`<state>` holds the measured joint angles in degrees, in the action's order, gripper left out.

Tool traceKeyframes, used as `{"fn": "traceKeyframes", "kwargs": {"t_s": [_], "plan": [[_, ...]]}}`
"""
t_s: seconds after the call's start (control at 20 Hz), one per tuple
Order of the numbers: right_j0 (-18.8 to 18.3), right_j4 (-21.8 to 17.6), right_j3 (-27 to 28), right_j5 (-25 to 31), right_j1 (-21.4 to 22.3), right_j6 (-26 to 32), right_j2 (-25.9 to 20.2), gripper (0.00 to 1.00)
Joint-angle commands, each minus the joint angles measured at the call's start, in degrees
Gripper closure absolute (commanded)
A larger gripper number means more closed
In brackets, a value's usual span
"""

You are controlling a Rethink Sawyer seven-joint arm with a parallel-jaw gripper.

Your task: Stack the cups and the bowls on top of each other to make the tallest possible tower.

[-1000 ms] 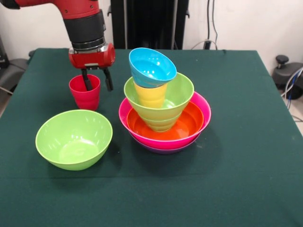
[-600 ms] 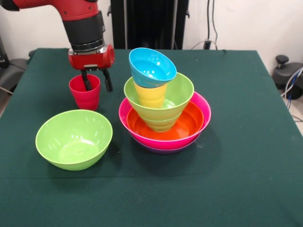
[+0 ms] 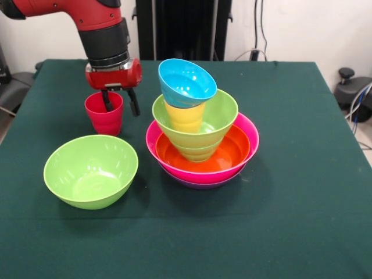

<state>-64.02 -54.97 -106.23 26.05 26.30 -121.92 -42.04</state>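
Green cloth covers the table [image 3: 302, 174]. Its fingers spread, the gripper [image 3: 120, 103] straddles the red cup's [image 3: 104, 118] rim, one inside, one outside; whether they pinch yet is hard to tell. Picking this cup looks the step in hand; next it must close, lift and carry it to the tower [image 3: 200, 136]. Visible: two cups, red and yellow [image 3: 185, 116]; six bowls, one green bowl [image 3: 91, 170] loose.

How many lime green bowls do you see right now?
2: one lime green bowl loose at front left, one green bowl in the tower holding the yellow cup. Others may be nested unseen.
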Motion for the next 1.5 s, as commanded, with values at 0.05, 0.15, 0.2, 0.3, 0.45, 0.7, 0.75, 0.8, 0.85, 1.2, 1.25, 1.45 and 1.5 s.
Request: {"fn": "traceKeyframes", "kwargs": {"t_s": [0.05,0.15,0.2,0.3,0.45,0.7,0.75,0.8,0.85,1.2,1.25,1.45,1.5], "plan": [[2.7,-6.4,4.2,-0.7,-1.2,8.7,3.9,0.00],[3.2,-6.8,4.5,-0.9,-1.5,8.3,4.3,0.00],[3.4,-6.9,4.5,-1.1,-1.5,8.0,4.5,0.00],[3.6,-7.3,4.6,-1.2,-1.5,7.7,4.7,0.00],[3.8,-7.8,4.5,-1.5,-1.5,6.9,4.9,1.00],[4.1,-7.8,4.1,-2.1,-1.2,6.3,5.1,1.00],[4.1,-7.6,4.0,-2.1,-0.9,6.5,5.1,1.00],[3.9,-7.3,3.7,-1.9,-0.6,6.7,5.0,1.00],[3.8,-7.0,3.5,-1.8,-0.4,7.0,4.9,1.00],[1.9,-2.3,-0.5,0.6,4.6,8.8,1.6,1.00],[1.3,-0.4,-2.5,1.5,7.3,8.9,0.3,1.00],[-0.3,7.9,-9.1,4.7,16.8,8.9,-4.4,1.00],[-0.7,10.2,-10.5,5.7,19.1,8.9,-5.6,1.00]]}}
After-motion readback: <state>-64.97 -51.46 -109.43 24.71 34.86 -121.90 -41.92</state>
